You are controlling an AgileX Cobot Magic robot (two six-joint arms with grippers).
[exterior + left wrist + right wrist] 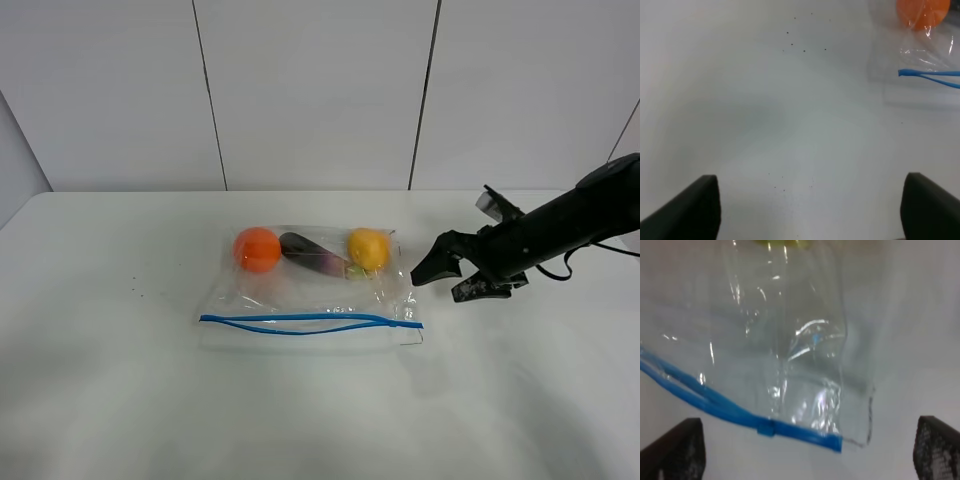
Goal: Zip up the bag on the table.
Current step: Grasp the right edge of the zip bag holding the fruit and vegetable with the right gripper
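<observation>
Exterior high view had the bag (310, 290) lying mid table (100, 380), zipper (300, 322) gaping along its near edge. Right gripper (440, 285) hung just right of it, jaws apart, so it looked like the approach; next, pinch the slider (766, 427).

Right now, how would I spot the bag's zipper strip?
On the white table, find the clear bag at the middle. The zipper strip runs along its near edge, opposite the orange, purple and yellow fruit. It is the only blue thing there: two thin lines bowed slightly apart.
</observation>
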